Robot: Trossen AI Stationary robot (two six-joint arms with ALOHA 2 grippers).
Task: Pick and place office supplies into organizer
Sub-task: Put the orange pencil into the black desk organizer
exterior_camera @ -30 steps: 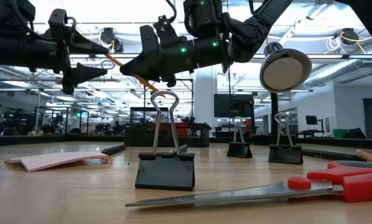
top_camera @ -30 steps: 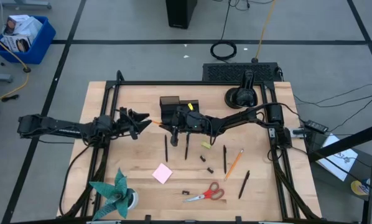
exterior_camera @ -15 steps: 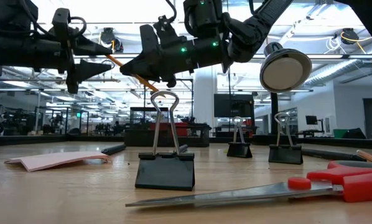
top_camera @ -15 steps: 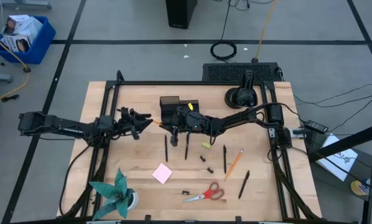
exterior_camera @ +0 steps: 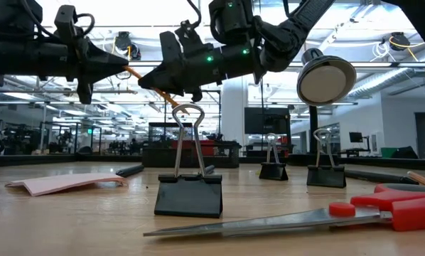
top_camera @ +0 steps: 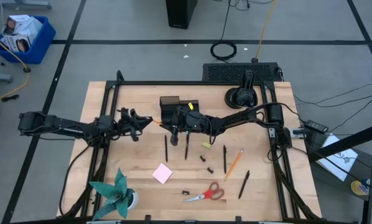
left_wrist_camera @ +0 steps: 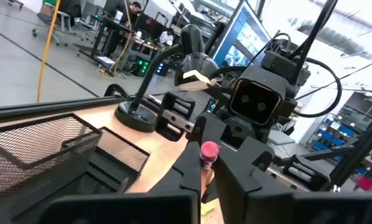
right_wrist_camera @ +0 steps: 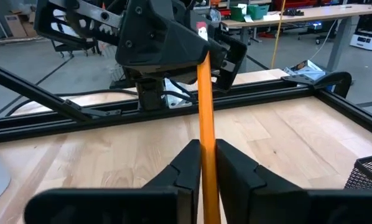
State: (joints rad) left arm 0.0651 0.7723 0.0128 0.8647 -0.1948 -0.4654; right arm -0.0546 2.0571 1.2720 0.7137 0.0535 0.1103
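Note:
An orange pencil (top_camera: 155,122) with a pink eraser hangs in the air between my two grippers, over the table's middle, just left of the black organizer (top_camera: 173,107). My left gripper (top_camera: 147,121) comes from the table's left and is shut on the pencil's eraser end. My right gripper (top_camera: 163,126) comes from the right and is shut on the pencil's shaft. The low view shows the pencil (exterior_camera: 155,89) slanting down behind the right gripper's fingers. My left gripper pinches the pencil's eraser end (left_wrist_camera: 208,150) between its two fingers, roughly level, from the table's left. The pencil runs on along the fingers, clear of the table. My right gripper pinches the pencil's shaft (right_wrist_camera: 204,146) between its two fingers, level, from the table's right. The pencil lies along the fingers and reaches forward to the left gripper (right_wrist_camera: 173,43), lifted clear.
On the near half of the table lie black pens (top_camera: 186,148), another orange pencil (top_camera: 234,165), red-handled scissors (top_camera: 206,193), a pink sticky pad (top_camera: 162,173) and black binder clips (exterior_camera: 188,192). A teal paper plant (top_camera: 116,193) stands near left, a round black stand (top_camera: 241,96) far right.
My left gripper has shut on the pencil's eraser end; its fingers stood apart a second ago. The pencil and my right gripper have stayed where they were.

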